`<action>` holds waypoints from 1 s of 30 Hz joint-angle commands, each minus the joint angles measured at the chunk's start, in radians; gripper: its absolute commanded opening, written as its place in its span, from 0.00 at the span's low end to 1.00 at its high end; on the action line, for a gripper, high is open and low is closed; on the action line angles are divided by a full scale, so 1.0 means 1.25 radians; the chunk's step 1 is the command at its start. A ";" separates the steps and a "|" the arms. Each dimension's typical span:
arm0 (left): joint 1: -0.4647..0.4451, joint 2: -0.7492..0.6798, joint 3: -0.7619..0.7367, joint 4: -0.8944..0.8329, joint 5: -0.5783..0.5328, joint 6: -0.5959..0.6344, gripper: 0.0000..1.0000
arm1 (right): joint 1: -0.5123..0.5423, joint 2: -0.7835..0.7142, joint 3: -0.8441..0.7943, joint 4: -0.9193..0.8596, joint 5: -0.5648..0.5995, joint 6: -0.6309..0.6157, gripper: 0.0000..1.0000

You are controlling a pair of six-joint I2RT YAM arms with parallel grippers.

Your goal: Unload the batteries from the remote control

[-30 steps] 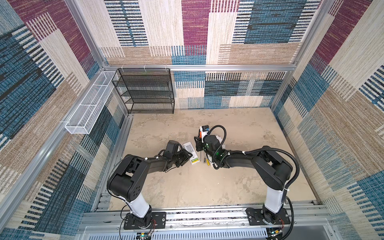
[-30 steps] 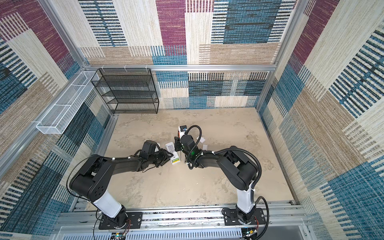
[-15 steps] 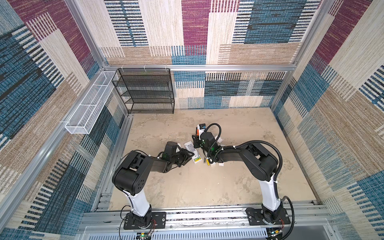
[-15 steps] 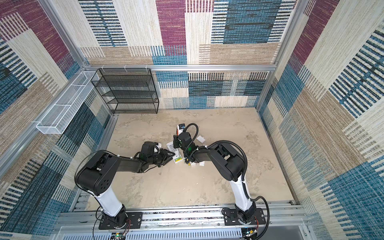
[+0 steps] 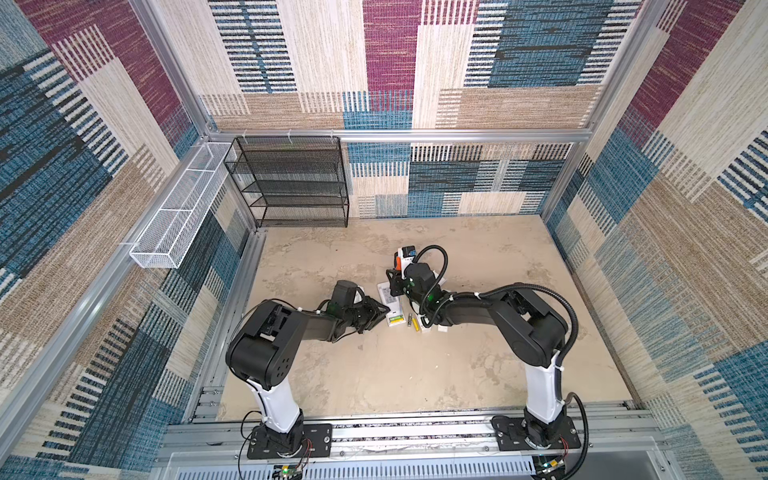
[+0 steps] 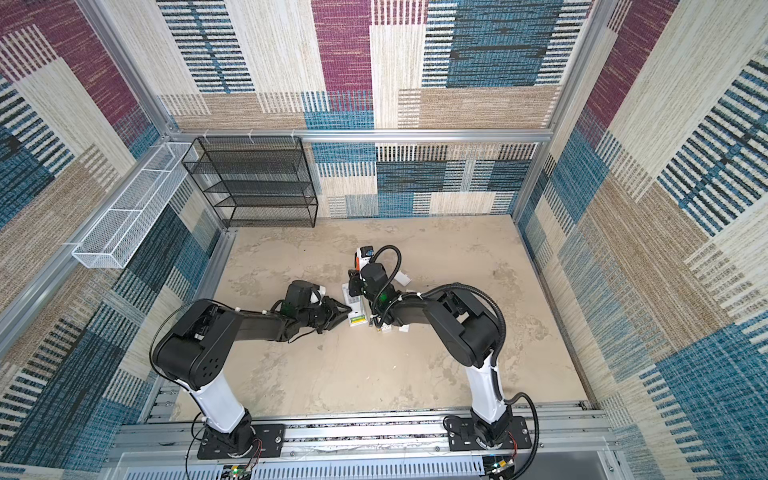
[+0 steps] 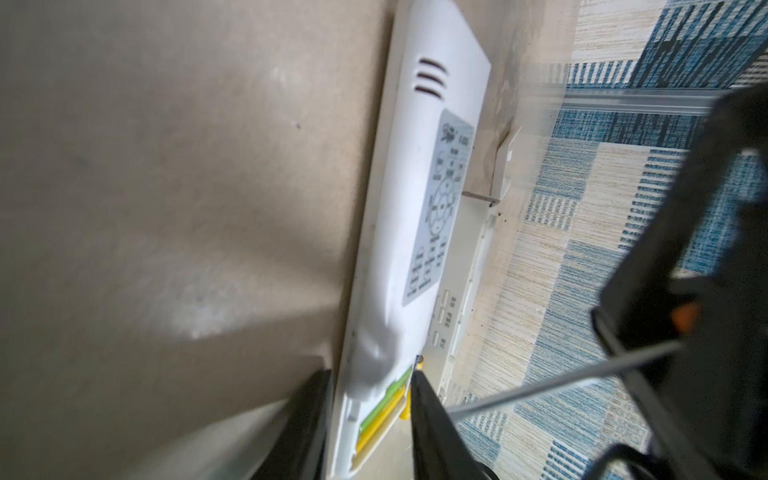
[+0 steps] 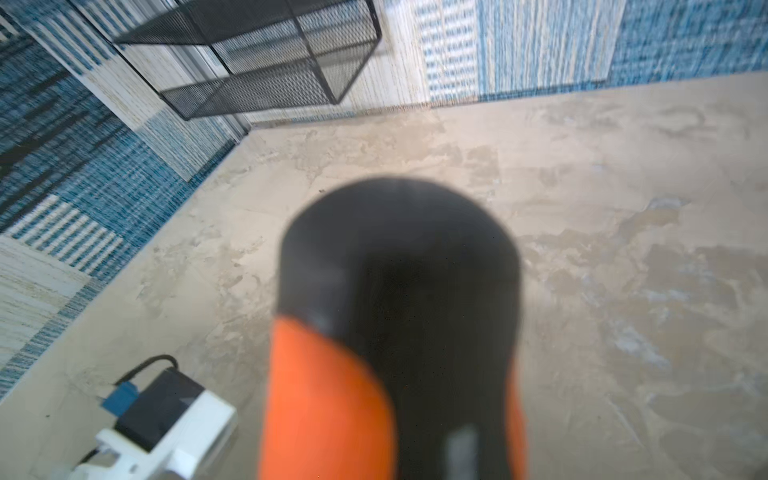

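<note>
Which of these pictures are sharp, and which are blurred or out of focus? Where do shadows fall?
Right wrist view: the screwdriver fills the centre, badly out of focus. Left wrist view: the remote is only slightly soft, the fingers near the lens blur, and a broad shadow crosses the table. Both top views: sharp and evenly lit, with only soft shadows.

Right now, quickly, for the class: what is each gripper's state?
Left gripper: jaws astride the remote control; grip cannot be told.
Right gripper: closed on the screwdriver.

Blue, maroon and beige woven walls [image 5: 519,104]; mottled beige floor [image 5: 478,365]; left of the black mesh shelf [image 5: 299,183] hangs a white wire basket [image 5: 178,216], seemingly rail-mounted.
</note>
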 commanded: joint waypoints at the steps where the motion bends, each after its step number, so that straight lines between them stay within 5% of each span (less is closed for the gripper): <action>1: 0.001 0.002 0.002 -0.162 -0.051 0.040 0.36 | 0.001 -0.030 0.008 -0.005 0.022 -0.038 0.00; 20: -0.002 -0.034 0.013 -0.229 -0.069 0.086 0.37 | 0.042 -0.058 -0.102 0.147 0.158 -0.033 0.00; 30: -0.005 -0.277 0.051 -0.343 -0.145 0.335 0.45 | 0.012 -0.245 -0.074 -0.074 0.046 0.078 0.00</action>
